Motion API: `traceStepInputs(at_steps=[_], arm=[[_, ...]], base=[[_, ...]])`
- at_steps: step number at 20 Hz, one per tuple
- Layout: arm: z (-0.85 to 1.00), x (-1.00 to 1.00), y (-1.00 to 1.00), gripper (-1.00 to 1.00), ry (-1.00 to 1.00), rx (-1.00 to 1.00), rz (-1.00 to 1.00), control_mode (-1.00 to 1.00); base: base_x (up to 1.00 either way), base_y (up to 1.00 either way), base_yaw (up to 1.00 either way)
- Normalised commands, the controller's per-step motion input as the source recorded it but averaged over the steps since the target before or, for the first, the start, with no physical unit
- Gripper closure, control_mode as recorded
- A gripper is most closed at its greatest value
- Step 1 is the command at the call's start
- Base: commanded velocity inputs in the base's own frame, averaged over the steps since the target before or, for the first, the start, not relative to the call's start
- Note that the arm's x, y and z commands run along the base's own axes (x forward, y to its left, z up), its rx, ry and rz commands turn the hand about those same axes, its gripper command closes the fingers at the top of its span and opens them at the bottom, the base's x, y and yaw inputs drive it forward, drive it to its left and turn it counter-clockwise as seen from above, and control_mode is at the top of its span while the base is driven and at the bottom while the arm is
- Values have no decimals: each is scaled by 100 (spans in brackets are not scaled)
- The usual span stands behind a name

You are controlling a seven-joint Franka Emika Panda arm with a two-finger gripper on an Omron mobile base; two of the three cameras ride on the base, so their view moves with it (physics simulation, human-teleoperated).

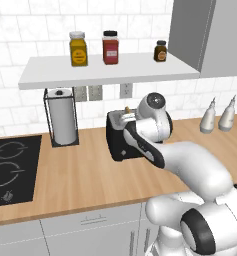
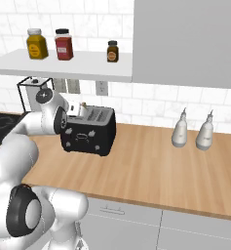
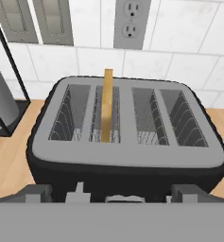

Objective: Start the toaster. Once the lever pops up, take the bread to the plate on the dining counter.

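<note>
I see the toaster right below me: a glossy black box with a grey top and four slots side by side. It stands upright on the wooden worktop, near the tiled wall, its face toward me. In the right base view its front shows small pale knobs and marks. The bread is a thin golden-tan slice, standing on edge in the second slot from the left, its top poking up above the toaster's top.

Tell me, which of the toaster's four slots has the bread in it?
The second slot from the left in the hand view: the bread stands upright in it, poking above the toaster. The others hold none.
</note>
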Motion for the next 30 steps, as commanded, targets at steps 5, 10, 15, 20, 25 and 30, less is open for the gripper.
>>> traceStepInputs(at_steps=[5,10,15,20,25,30], arm=[[-19,49,0,-100,0,0,0,-100],[-21,48,0,-100,0,0,0,-100],[-18,45,0,-100,0,0,0,-100],[-16,36,0,-100,0,0,0,-100],[-17,36,1,-100,-1,0,0,-100],[-13,38,9,-100,-1,0,0,-100]], base=[[0,0,0],[0,0,0],[0,0,0],[0,0,0],[0,0,0],[0,0,0]])
